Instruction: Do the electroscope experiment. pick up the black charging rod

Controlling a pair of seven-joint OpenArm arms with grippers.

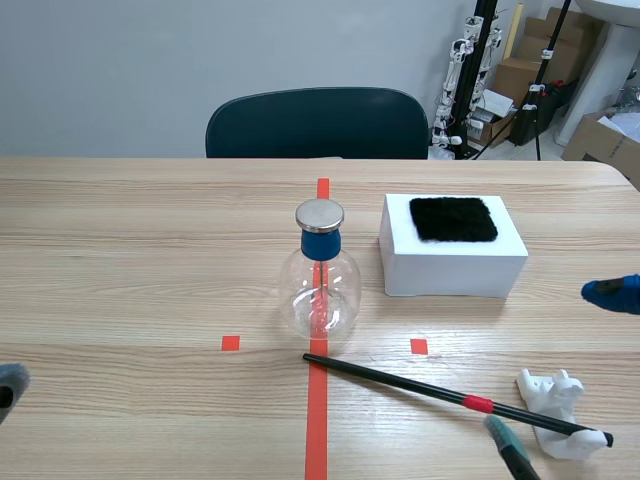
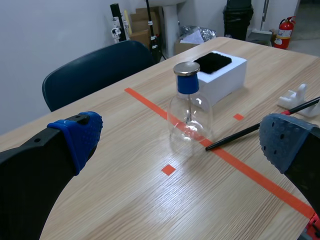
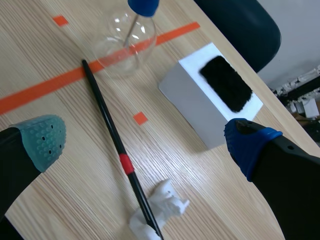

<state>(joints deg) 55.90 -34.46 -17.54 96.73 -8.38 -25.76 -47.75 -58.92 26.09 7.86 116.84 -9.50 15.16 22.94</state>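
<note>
The black charging rod point(image 1: 400, 381) with a red band lies slantwise on the table, one end resting on a small white stand point(image 1: 555, 400). In the right wrist view the rod point(image 3: 112, 131) runs below and between the fingers of my right gripper point(image 3: 145, 140), which is open and holds nothing. In the scene view the right gripper point(image 1: 560, 368) hovers over the rod's stand end. My left gripper point(image 2: 180, 142) is open and far from the rod point(image 2: 250, 131); only its grey pad point(image 1: 10, 382) shows at the table's near left.
The glass electroscope flask point(image 1: 320, 285) with a blue neck and metal cap stands on the red tape line, just behind the rod's free end. A white box point(image 1: 450, 265) bearing a black fur cloth point(image 1: 453, 218) sits to its right. A dark chair point(image 1: 317, 124) stands behind the table.
</note>
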